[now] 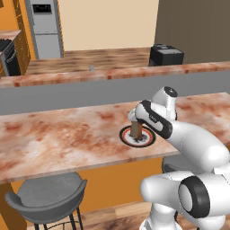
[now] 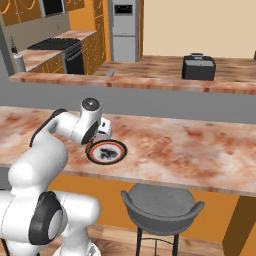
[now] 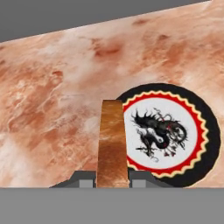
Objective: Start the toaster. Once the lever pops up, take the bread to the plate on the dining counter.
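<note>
So my pincer is clamped on the bread, holding it upright on edge just over the plate on the dining worktop; from the hand cam the slice sits at the plate's left rim, not over the middle. Toast like this should be light and stiff but crumbly (squeeze too hard and I'd guess it cracks), so pinching the flat faces near one edge, like I've got it, seems right. It'll likely tip flat once released, so I'd want it more centred and low first. The toaster sits on the far worktop.
</note>
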{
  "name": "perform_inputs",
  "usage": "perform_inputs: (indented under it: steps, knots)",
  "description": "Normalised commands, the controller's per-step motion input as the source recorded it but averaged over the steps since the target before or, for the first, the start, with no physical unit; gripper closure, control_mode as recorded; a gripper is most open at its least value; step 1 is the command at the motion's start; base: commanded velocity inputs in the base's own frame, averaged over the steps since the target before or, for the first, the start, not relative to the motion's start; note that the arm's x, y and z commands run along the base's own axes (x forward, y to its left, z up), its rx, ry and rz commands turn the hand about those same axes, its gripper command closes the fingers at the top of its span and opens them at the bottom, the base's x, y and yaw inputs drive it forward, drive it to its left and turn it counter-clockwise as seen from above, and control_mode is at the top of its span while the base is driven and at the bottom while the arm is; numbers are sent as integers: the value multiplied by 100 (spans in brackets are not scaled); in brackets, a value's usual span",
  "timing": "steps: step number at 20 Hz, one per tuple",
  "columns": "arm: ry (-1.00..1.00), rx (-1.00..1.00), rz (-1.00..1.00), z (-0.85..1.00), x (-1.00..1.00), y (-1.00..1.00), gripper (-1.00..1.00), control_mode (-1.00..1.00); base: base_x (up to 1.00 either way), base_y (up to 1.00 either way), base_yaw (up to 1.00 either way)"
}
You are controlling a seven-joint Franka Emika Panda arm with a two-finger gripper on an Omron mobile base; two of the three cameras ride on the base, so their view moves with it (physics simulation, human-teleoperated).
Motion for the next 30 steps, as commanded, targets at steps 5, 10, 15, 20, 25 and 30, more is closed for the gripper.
perform_inputs:
  steps: [5, 10, 15, 20, 25, 30]
  knots:
    - [0, 0, 0, -12, 22, 3, 100, -100, 0, 0, 0]
    - [0, 0, 0, -15, 10, 0, 100, -100, 0, 0, 0]
    - [0, 0, 0, -18, 0, 0, 100, -100, 0, 0, 0]
    - [0, 0, 0, -20, 0, 0, 100, -100, 0, 0, 0]
    - [0, 0, 0, -12, 0, 0, 100, -100, 0, 0, 0]
    - [-2, 0, 0, -3, 4, 0, 100, -100, 0, 0, 0]
